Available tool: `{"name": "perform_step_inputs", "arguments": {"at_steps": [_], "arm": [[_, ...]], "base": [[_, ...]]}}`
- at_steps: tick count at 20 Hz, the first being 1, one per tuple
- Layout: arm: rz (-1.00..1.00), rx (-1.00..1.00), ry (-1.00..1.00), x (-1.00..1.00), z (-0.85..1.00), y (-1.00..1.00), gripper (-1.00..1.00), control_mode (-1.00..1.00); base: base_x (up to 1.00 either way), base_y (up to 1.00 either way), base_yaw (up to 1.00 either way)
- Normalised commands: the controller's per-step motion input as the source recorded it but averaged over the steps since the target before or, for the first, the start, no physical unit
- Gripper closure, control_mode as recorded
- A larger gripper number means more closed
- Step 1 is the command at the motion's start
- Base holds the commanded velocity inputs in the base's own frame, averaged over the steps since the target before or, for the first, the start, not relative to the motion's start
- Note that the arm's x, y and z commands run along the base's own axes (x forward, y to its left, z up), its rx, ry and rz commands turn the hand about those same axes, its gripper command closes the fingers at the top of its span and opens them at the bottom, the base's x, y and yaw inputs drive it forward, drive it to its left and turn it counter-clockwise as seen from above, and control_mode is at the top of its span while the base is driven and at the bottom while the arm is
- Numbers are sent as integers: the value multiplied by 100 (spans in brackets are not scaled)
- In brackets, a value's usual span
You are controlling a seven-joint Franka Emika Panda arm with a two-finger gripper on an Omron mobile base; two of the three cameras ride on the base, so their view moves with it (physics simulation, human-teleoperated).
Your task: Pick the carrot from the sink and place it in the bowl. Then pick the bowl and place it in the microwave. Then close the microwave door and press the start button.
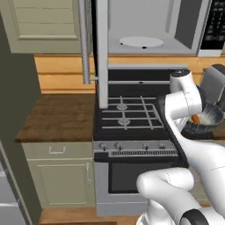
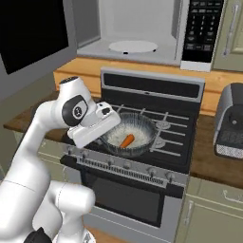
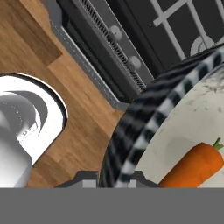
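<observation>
The dark ribbed bowl (image 2: 151, 142) hangs above the front of the stove, and the orange carrot (image 2: 126, 141) lies inside it. My gripper (image 2: 106, 136) is shut on the bowl's left rim. In the hand view the striped bowl rim (image 3: 144, 118) runs between my fingertips (image 3: 87, 177), with the carrot (image 3: 192, 168) just inside. From the left, the bowl (image 1: 208, 117) and carrot (image 1: 195, 119) peek out behind my arm. The microwave (image 2: 137, 28) stands open above, its white turntable (image 2: 133, 46) bare. The microwave door (image 2: 33, 33) is swung wide to the left. The sink is out of view.
A black gas stove (image 2: 171, 124) with grates and front knobs lies under the bowl. A grey coffee machine stands on the wooden counter to the right. The microwave's control panel (image 2: 201, 28) is right of the cavity. More wooden counter (image 1: 57, 116) lies left of the stove.
</observation>
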Motion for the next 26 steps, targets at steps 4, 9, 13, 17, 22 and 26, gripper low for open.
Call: {"name": "perform_step_inputs", "arguments": {"at_steps": [4,9,13,17,22,26], "arm": [[0,0,0,0,0,0,100,100],[0,0,0,3,0,0,100,-100],[1,1,-14,-24,51,-2,100,-100],[23,-1,-23,-36,97,4,100,-100],[27,-9,-20,-6,100,24,100,-100],[25,-9,-31,-30,92,0,100,-100]], "base": [[100,20,0],[63,2,0],[0,0,0],[0,0,0],[0,0,0],[0,0,0]]}}
